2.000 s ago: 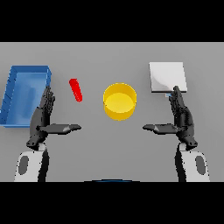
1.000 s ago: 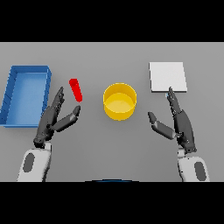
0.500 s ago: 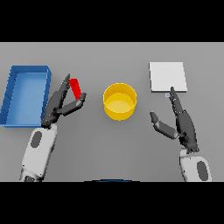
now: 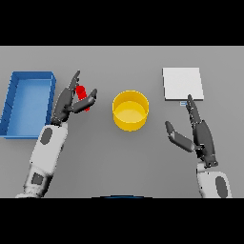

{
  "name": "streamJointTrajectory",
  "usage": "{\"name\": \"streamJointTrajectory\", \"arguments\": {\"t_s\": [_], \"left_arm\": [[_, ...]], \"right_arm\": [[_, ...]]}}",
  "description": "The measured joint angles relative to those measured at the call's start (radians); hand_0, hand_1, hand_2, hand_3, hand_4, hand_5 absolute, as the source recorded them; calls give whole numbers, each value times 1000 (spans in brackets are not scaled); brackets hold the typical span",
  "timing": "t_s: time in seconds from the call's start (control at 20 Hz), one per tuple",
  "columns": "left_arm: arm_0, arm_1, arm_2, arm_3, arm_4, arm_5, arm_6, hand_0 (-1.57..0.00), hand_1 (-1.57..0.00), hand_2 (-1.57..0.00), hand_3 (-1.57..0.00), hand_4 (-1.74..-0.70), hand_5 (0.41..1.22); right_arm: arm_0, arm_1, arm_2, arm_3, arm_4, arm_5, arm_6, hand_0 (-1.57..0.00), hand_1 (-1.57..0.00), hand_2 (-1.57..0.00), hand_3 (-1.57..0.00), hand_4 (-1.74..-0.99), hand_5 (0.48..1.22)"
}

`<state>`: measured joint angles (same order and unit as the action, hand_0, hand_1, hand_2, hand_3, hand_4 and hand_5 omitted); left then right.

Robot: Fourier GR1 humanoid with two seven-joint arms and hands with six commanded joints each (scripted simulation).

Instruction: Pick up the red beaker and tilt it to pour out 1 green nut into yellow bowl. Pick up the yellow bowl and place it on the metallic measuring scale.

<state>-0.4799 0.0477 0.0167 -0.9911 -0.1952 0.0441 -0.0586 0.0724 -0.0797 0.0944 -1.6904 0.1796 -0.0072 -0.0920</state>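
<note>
The red beaker (image 4: 83,96) stands on the table left of the yellow bowl (image 4: 130,110). My left hand (image 4: 67,102) is at the beaker, fingers straight behind it on its left and the thumb reaching across its right side; the hand is open and partly hides the beaker. No nut is visible. The flat metallic scale (image 4: 182,84) lies at the back right. My right hand (image 4: 200,135) hovers open in front of the scale, right of the bowl, fingers pointing towards the scale's near edge.
A blue tray (image 4: 11,100) sits at the left, just beside my left arm.
My left hand has moved forward and right from beside the tray up to the red beaker, fingers and thumb now either side of it. The right hand has shifted slightly.
</note>
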Motion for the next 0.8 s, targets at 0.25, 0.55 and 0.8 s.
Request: {"name": "streamJointTrajectory", "arguments": {"t_s": [0.25, 0.55, 0.8], "left_arm": [[-44, -39, 58, 122, 54, 0, -131, -4, -7, -54, -37, -1328, 738], [-105, -71, 80, 208, 25, 108, -150, -918, -941, -989, -984, -1558, 1043], [-116, -59, 57, 229, -1, 112, -188, -1357, -1364, -1380, -1304, -1565, 1163]], "right_arm": [[6, 10, 6, -13, -4, 0, 14, 1, 1, 1, 1, -1244, 644], [1, 9, 5, -16, -4, 0, 18, 1, 1, 1, 1, -1239, 648], [1, 6, -7, -8, -22, 6, 10, 1, 1, 1, 1, -1251, 646]]}}
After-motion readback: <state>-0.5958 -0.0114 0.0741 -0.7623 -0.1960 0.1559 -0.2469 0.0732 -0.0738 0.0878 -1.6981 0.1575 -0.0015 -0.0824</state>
